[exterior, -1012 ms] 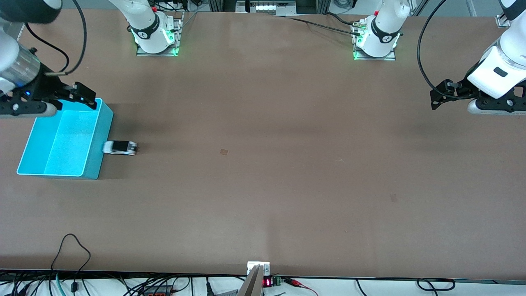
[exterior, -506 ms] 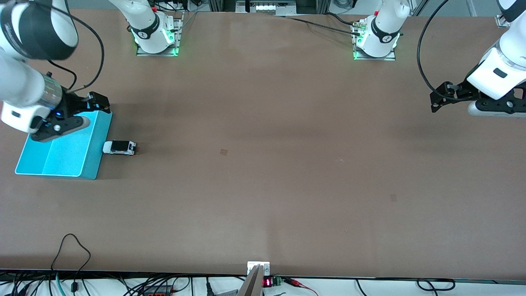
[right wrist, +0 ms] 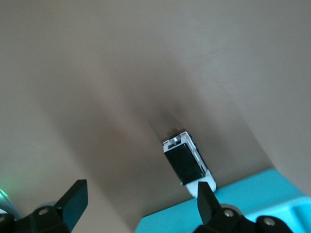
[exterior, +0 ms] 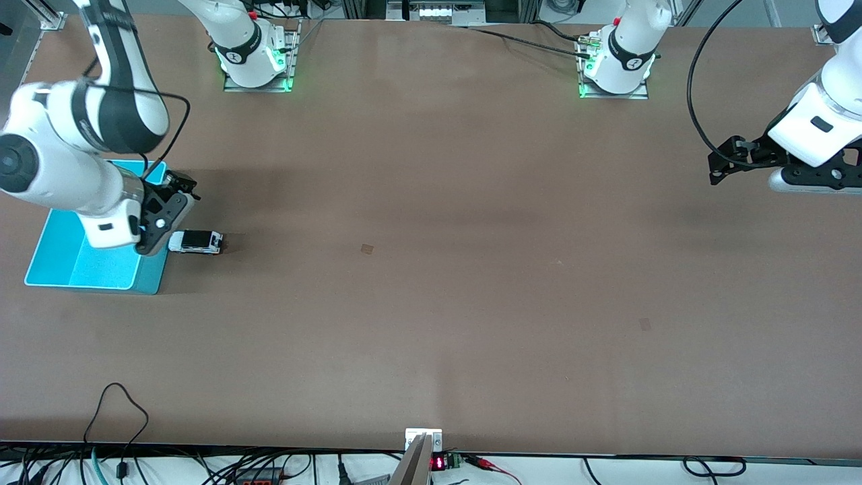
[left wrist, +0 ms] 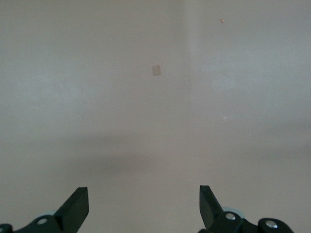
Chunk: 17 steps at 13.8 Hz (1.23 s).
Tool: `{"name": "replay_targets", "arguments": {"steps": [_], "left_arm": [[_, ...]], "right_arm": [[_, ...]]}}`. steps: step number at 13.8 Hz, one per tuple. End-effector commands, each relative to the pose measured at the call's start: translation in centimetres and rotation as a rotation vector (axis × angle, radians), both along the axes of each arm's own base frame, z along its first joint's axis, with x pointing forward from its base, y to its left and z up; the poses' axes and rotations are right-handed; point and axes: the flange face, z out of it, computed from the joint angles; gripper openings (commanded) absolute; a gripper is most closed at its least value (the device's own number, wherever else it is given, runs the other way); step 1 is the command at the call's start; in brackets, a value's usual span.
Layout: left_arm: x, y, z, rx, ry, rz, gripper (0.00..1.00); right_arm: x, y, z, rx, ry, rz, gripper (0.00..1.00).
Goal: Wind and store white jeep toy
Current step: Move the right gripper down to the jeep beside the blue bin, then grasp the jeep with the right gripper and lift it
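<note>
Front view: small boxy white jeep toy with black roof panel (exterior: 196, 242) sits on the brown surface (exterior: 431, 269), touching the turquoise plastic bin (exterior: 81, 269) at the right arm's end. Right end effector (exterior: 176, 192) hangs over the bin's edge.

Left wrist view: left end effector (left wrist: 144, 206) spread over bare surface.

Right wrist view: right end effector (right wrist: 141, 201) spread, jeep toy ahead of it.

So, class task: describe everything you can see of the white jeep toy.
The jeep is a tiny boxy white toy car with a black roof panel and dark wheels; it looks like plastic. It sits upright on its wheels on the brown table, right beside the turquoise bin, one end against or almost touching the bin's wall. In the right wrist view it shows as, with a small grey fitting at the end away from the bin. Nothing holds it: the open right gripper hangs close above.
</note>
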Motion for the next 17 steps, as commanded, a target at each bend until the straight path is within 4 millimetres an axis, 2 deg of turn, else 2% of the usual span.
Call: {"name": "replay_targets", "arguments": {"steps": [1, 4, 6, 8, 10, 12, 14, 16, 17], "left_arm": [[-0.8, 1.4, 0.4, -0.003, 0.01, -0.001, 1.0], [-0.9, 1.3, 0.4, -0.003, 0.015, -0.002, 1.0], [-1.2, 1.3, 0.7, -0.002, 0.025, -0.001, 1.0], [-1.4, 1.2, 1.1, -0.004, 0.018, -0.004, 1.0], [-1.3, 1.1, 1.1, -0.004, 0.018, -0.004, 1.0], [-1.2, 1.1, 0.9, -0.002, 0.019, -0.004, 1.0], [-1.4, 1.0, 0.8, -0.002, 0.027, -0.007, 1.0], [-1.4, -0.5, 1.0, -0.001, 0.022, -0.021, 1.0], [-1.4, -0.5, 1.0, 0.0, 0.02, -0.022, 1.0]], "right_arm": [[0.0, -1.7, -4.3, 0.033, -0.002, 0.167, 1.0], [-0.6, -4.4, -8.8, 0.059, -0.096, 0.308, 1.0], [-1.0, -4.6, -10.4, 0.06, -0.124, 0.337, 1.0], [-1.2, -4.6, -11.5, 0.062, -0.14, 0.356, 1.0], [-2.0, -5.8, -13.0, 0.06, -0.154, 0.342, 1.0], [-2.9, -6.1, -14.4, 0.059, -0.166, 0.338, 1.0], [-3.7, -6.8, -15.3, 0.057, -0.175, 0.323, 1.0], [-4.0, -7.5, -15.9, 0.06, -0.17, 0.318, 1.0], [-4.0, -7.5, -15.9, 0.061, -0.172, 0.329, 1.0]]}}
